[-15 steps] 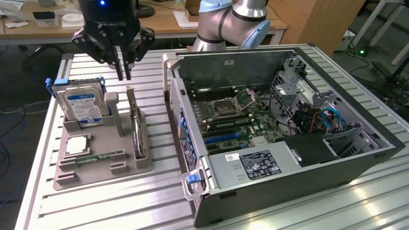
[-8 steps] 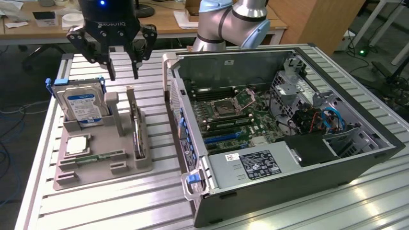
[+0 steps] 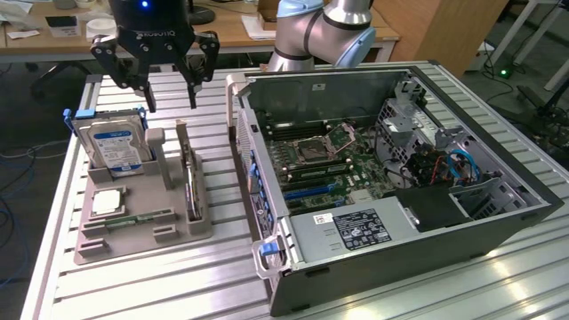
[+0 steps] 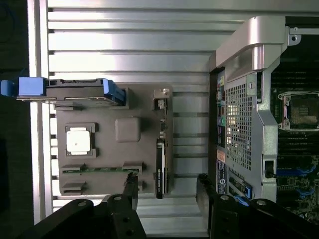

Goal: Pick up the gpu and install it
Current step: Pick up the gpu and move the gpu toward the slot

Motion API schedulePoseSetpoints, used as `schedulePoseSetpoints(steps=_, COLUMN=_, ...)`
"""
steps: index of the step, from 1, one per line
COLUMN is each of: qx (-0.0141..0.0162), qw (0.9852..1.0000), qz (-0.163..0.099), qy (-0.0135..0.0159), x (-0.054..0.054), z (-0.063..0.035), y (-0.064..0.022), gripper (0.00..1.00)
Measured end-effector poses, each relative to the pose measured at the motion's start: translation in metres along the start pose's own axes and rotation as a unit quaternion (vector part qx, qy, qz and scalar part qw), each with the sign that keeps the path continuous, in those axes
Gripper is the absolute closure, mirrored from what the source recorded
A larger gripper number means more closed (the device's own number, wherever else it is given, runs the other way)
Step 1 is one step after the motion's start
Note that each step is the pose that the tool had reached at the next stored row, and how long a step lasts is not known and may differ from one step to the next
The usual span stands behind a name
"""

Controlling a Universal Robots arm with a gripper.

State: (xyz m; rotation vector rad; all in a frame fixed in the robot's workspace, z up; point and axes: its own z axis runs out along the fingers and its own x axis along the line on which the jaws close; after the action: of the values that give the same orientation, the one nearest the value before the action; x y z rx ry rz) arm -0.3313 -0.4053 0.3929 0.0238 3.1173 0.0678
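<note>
Gpu [image 3: 189,195] stands on its long edge in a narrow slot of the grey holder [image 3: 133,248], its silvery bracket end turned away from the exterior camera. It has not been lifted. At about twelve o'clock of it in the exterior view, well above, hangs the claw [image 3: 169,93], its jaws spread wide and holding nothing.

In the wrist view the card [image 4: 160,169] lies across the line between the two fingers [image 4: 130,188], so the jaws already face its flat faces.

The step in hand looks like the reach for the card. To do it well, I would:
- keep the fingers square to the flat faces
- come straight down
- grip the upper edge near the middle so the card does not swing

At nine o'clock of the card stands the hard drive [image 3: 111,143], near enough to mind. At three o'clock, on the same worktop [image 3: 178,290], lies the open computer case [image 3: 374,267].
</note>
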Motion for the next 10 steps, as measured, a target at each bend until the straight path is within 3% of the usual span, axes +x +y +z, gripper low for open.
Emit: schedulePoseSetpoints(steps=10, qx=0.001, qw=0.9999, qz=-0.01, qy=0.0003, x=-0.0001, z=0.0013, y=-0.0078, gripper=0.41)
